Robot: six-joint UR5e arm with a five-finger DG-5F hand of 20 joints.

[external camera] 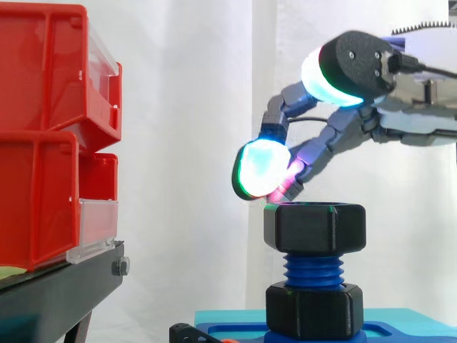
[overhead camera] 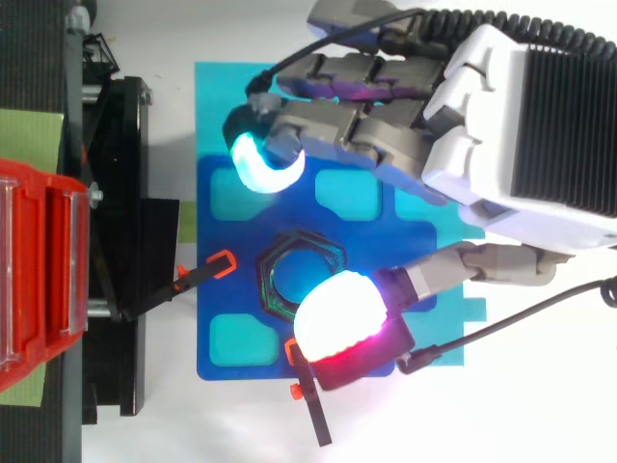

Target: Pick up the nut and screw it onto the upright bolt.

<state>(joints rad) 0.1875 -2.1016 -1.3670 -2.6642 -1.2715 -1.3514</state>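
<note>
White curtain, nut (external camera: 314,227) on blue bolt (external camera: 313,270), hand (overhead camera: 501,116) just above, fingers (external camera: 260,168) spread, empty, red bins (external camera: 43,86) well apart

Matte black on the hexagonal plastic nut (external camera: 315,227), ribbed royal blue on the threaded bolt (external camera: 313,269), black again on the hexagonal collar (external camera: 314,309) below. Dark blue across the flat fixture board (overhead camera: 366,241), patterned with turquoise rectangular pockets. Grey and off-white on the robot hand (overhead camera: 521,125), black ribbing on its back; fingertip pads (external camera: 262,168) glowing white, edged green, cyan and magenta-red. Glossy red for the plastic bins (external camera: 43,107) at left, clear-fronted, over a black stand (external camera: 57,293). Plain white on the far curtain (external camera: 186,143).
</note>
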